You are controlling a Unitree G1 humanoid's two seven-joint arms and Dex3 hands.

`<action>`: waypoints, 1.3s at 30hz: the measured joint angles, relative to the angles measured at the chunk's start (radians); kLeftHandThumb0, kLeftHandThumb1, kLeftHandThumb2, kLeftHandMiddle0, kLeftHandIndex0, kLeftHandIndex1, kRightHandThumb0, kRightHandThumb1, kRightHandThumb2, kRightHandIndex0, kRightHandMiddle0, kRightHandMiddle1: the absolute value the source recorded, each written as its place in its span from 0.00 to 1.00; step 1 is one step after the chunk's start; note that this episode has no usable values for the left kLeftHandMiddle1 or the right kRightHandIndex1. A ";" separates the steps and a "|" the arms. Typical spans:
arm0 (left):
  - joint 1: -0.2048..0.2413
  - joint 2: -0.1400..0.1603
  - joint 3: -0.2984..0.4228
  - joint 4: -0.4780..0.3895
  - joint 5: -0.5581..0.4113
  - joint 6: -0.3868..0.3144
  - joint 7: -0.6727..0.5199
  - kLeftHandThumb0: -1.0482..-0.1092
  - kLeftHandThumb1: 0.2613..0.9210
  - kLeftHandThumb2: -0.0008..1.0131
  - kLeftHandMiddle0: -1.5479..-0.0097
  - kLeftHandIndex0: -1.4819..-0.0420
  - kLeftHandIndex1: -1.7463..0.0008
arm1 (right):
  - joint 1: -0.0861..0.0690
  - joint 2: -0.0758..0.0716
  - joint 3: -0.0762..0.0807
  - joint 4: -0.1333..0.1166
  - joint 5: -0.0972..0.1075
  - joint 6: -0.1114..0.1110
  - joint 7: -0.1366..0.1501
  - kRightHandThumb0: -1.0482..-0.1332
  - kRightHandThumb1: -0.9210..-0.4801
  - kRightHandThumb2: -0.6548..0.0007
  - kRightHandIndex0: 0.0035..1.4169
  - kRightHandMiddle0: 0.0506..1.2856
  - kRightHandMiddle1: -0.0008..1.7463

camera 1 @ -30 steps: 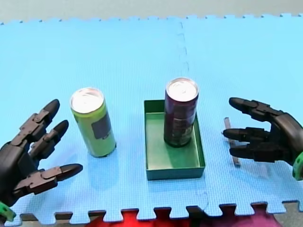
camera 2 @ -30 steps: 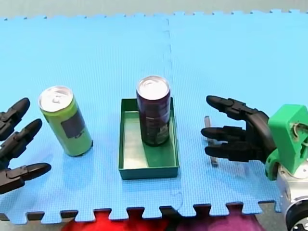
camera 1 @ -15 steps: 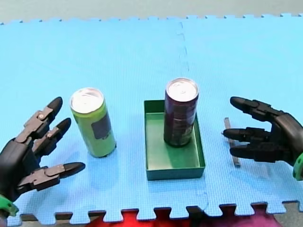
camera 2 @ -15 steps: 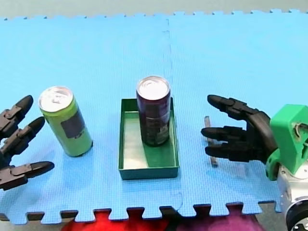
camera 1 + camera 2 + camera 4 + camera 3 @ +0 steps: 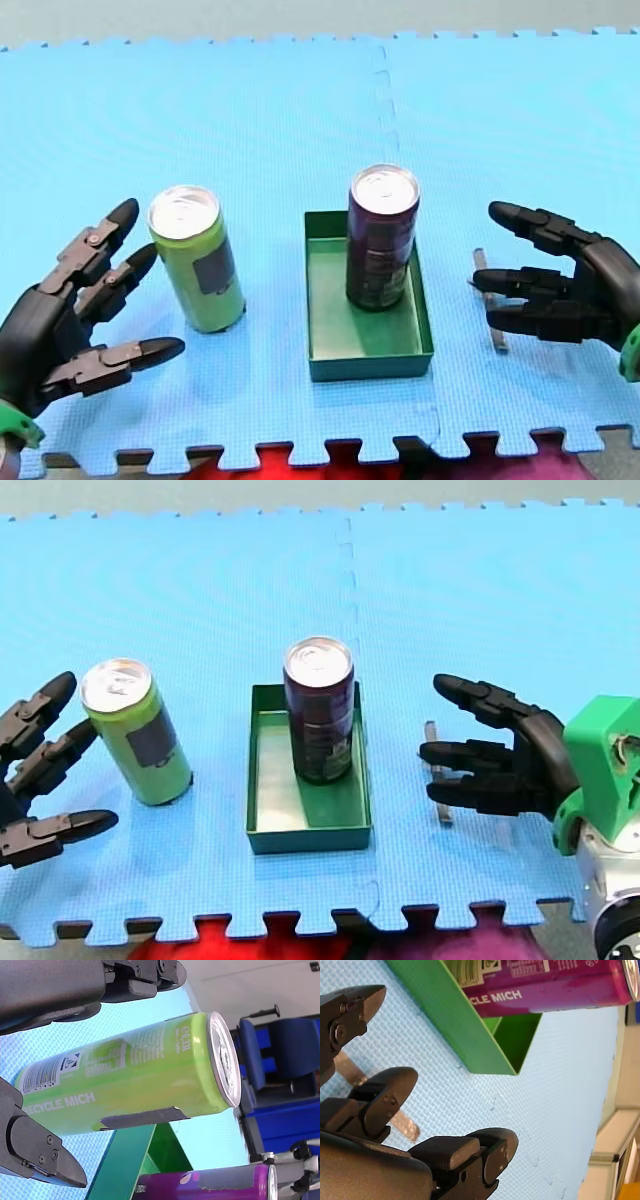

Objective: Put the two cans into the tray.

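The purple can [image 5: 382,240] stood in the tray [image 5: 370,366], centre; green can [image 5: 198,260] beside it, left. Left robot hand [image 5: 62,328], lower left, released — right robot hand [image 5: 568,294], right edge, released.

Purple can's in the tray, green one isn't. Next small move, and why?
Probably move the left hand in and close on the green can: it stands upright outside the tray, that hand open beside it. Right hand open, right of tray.

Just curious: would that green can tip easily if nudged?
Probably, if pushed high: the green can is tall and narrow, standing upright on the foam mat. Once down, its round body would likely roll. Its smooth side may slip in the left robot hand beside it; the right robot hand is right of the tray.
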 measured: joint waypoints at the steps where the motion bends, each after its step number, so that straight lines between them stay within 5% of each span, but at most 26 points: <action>1: -0.004 -0.001 0.000 0.006 0.001 -0.003 0.000 0.00 0.63 0.01 0.84 0.96 1.00 | 0.000 0.000 0.000 0.000 0.000 0.000 0.000 0.49 0.64 1.00 0.59 0.30 0.00; 39: -0.121 -0.018 -0.002 0.148 0.008 -0.021 -0.002 0.00 0.66 0.00 0.82 0.96 1.00 | 0.011 -0.001 -0.014 -0.003 0.011 -0.022 0.015 0.47 0.62 1.00 0.60 0.31 0.00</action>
